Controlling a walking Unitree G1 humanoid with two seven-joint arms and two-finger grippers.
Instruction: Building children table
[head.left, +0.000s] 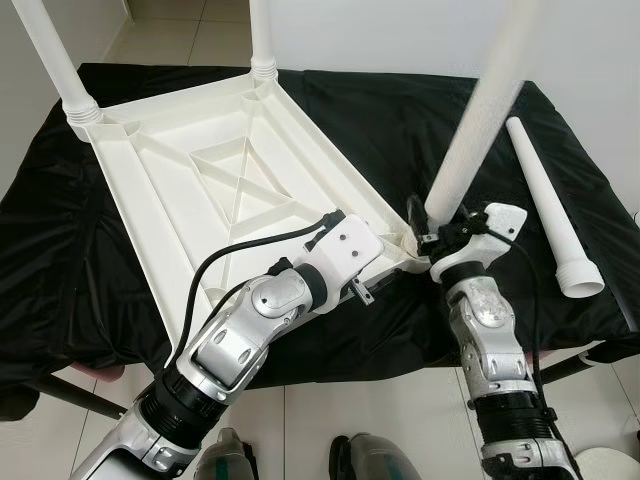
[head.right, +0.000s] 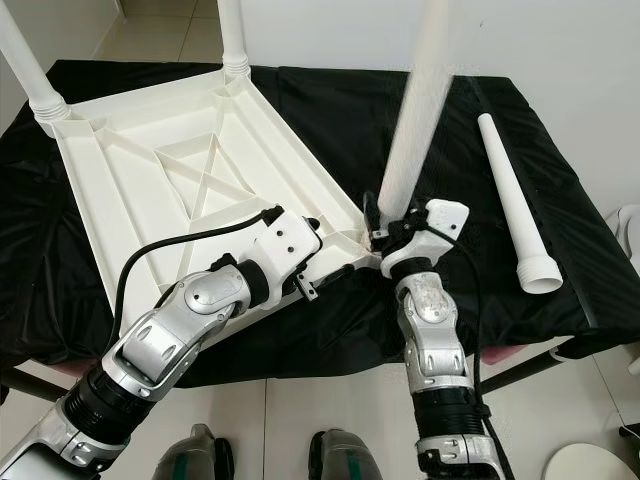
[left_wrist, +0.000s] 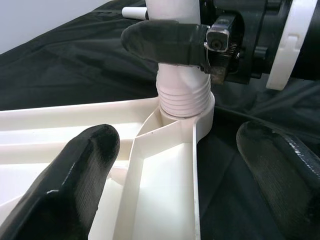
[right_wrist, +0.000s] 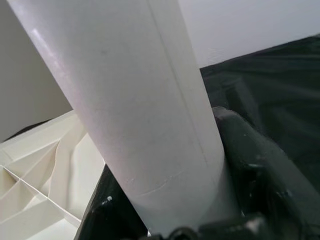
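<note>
A white plastic tabletop (head.left: 200, 190) lies upside down on a black-draped table. Two white legs (head.left: 55, 60) (head.left: 262, 35) stand in its far corners. A third leg (head.left: 480, 120) rises, slightly tilted, from the near right corner socket (left_wrist: 200, 117), its threaded end (left_wrist: 184, 97) resting in the socket. My right gripper (head.left: 438, 228) is shut on this leg just above the threads; one finger (left_wrist: 165, 42) wraps its base. My left gripper (left_wrist: 175, 170) is open, its fingers either side of the tabletop's rim close to that corner. A fourth leg (head.left: 548, 205) lies loose on the cloth at the right.
The black cloth (head.left: 90, 290) covers the whole table and hangs over its front edge. Tiled floor lies beyond and below, with my feet (head.left: 225, 455) close to the table. A white round object (head.left: 612, 465) sits on the floor at the right.
</note>
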